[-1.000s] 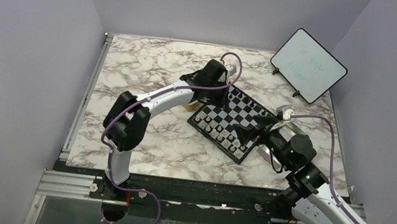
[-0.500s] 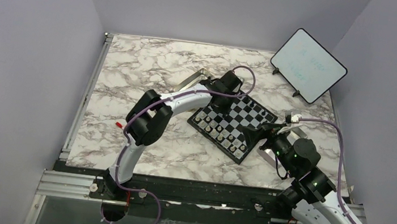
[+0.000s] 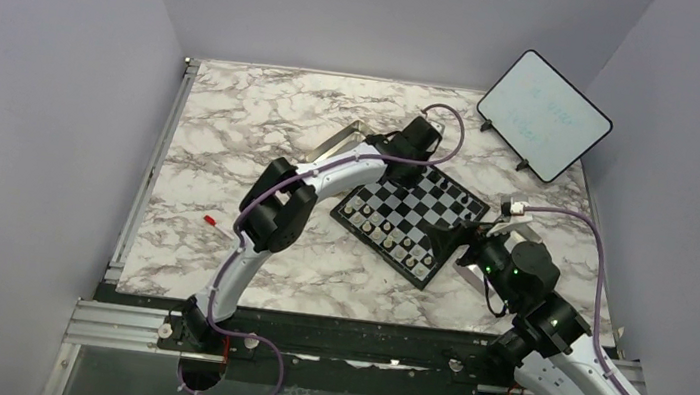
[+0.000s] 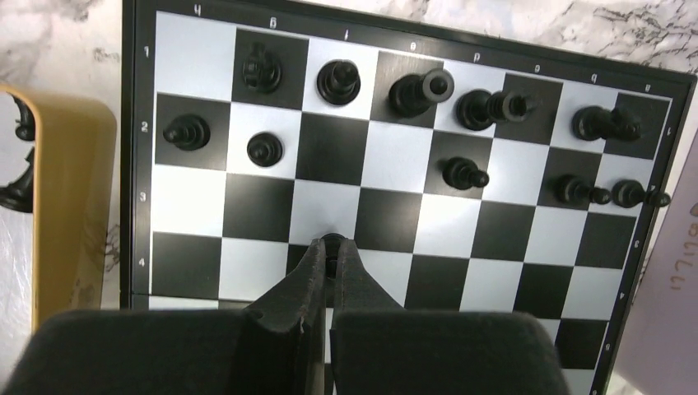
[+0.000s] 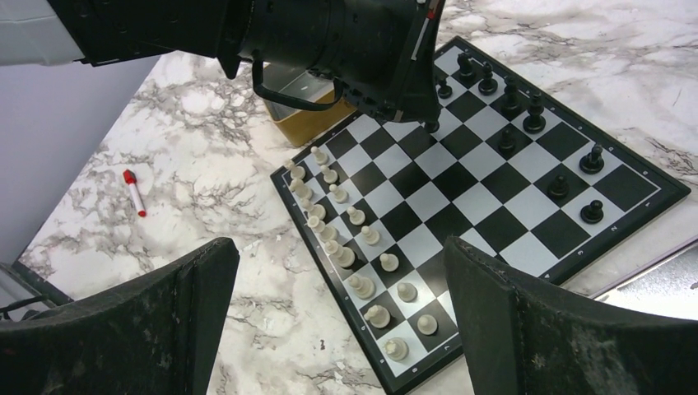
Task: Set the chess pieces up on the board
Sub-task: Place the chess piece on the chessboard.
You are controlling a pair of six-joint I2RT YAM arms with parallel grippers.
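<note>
The left fingers (image 4: pixel 314 276) pinch a tiny black chess piece (image 4: pixel 332 240) over the checkered board (image 4: pixel 387 218), more black pieces (image 4: pixel 340 82) standing beyond their tips; the right fingers (image 5: pixel 527 321) gape wide.

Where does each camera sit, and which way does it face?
Top external: high behind the robot, looking down on the table; left arm and right arm show.
Left wrist: above the board, facing down at a slant; its shut jaws pinch a black piece.
Right wrist: beside the board, looking obliquely across it toward the left arm; open jaws frame the view.
Shared: both wrist views show the gold tin.
</note>
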